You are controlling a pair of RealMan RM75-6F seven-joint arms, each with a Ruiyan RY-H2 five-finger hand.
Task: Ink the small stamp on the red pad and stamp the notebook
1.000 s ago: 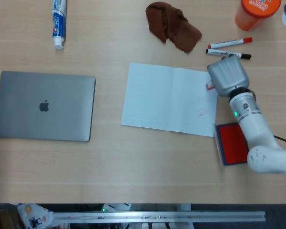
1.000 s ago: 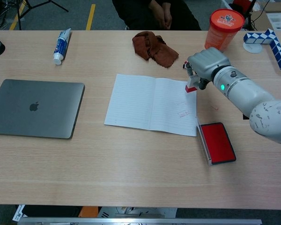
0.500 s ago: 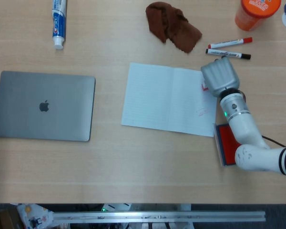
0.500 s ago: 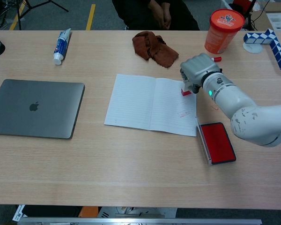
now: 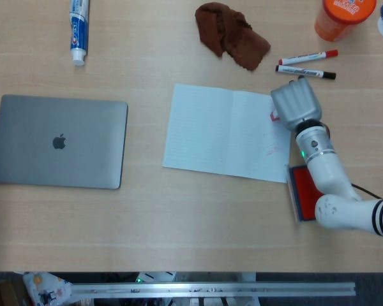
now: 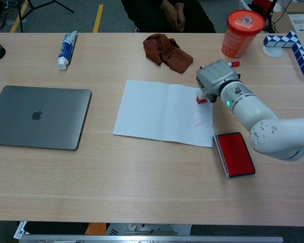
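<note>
one hand (image 6: 214,81), the right, pinches the small stamp (image 6: 201,99) down onto the notebook (image 6: 162,110) corner, presumably to print beside the red pad (image 6: 235,154).

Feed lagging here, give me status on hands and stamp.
Right hand holds small stamp down on notebook, upper right corner. Left hand not in view. Red pad open beside notebook; nothing in the way.

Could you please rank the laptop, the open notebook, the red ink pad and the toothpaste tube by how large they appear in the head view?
1. laptop
2. open notebook, close behind the laptop
3. red ink pad, partly hidden by the right arm
4. toothpaste tube, cropped at the top edge, so its place after the pad is unsure
</note>
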